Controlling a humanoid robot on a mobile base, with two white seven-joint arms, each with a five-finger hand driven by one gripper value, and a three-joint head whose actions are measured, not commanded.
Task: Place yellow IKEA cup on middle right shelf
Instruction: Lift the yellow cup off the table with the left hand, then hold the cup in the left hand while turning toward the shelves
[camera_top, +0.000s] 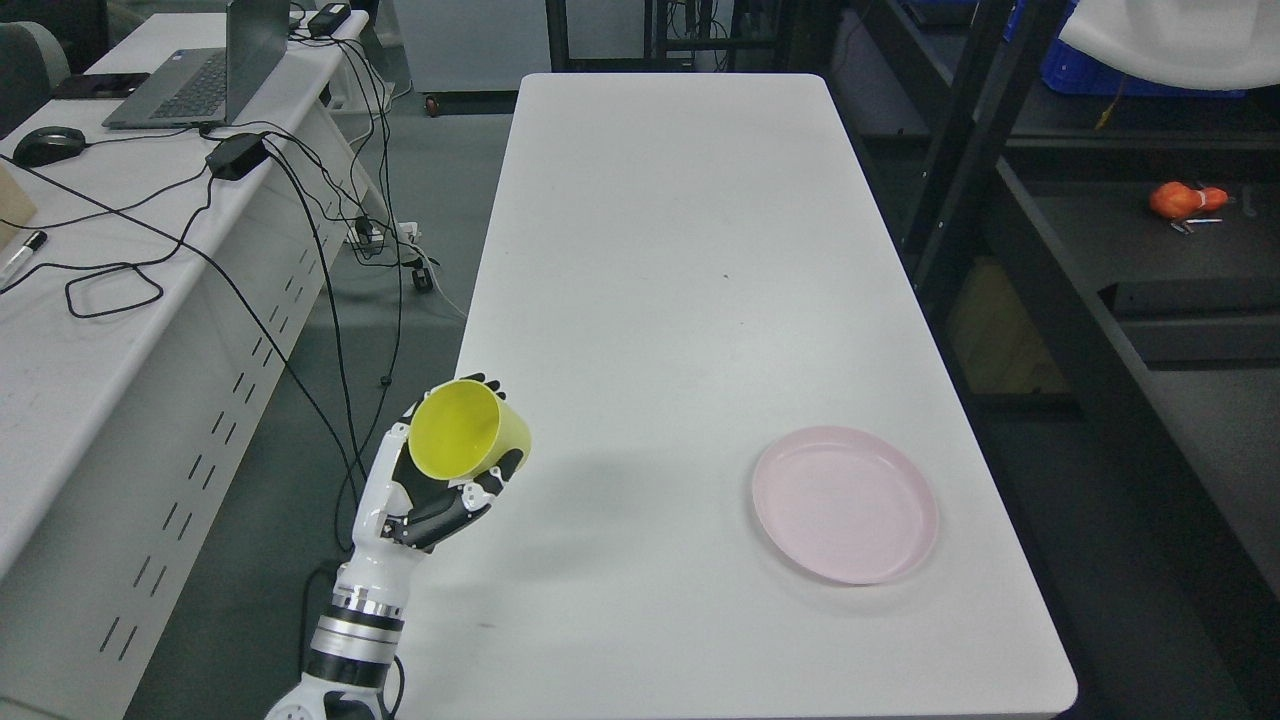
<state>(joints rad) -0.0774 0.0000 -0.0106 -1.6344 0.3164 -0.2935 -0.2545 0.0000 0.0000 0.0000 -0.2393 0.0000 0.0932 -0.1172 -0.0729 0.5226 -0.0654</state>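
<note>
My left hand comes up from the lower left and is shut on the yellow cup. The cup lies tilted in the hand, its open mouth turned toward the camera. It is held in the air over the left edge of the white table. The dark shelf unit stands to the right of the table, with a dark shelf board at middle height. My right arm does not show.
A pink plate lies on the table at the near right. An orange object rests on the shelf board at the right. A desk with a laptop, a mouse and cables stands at the left.
</note>
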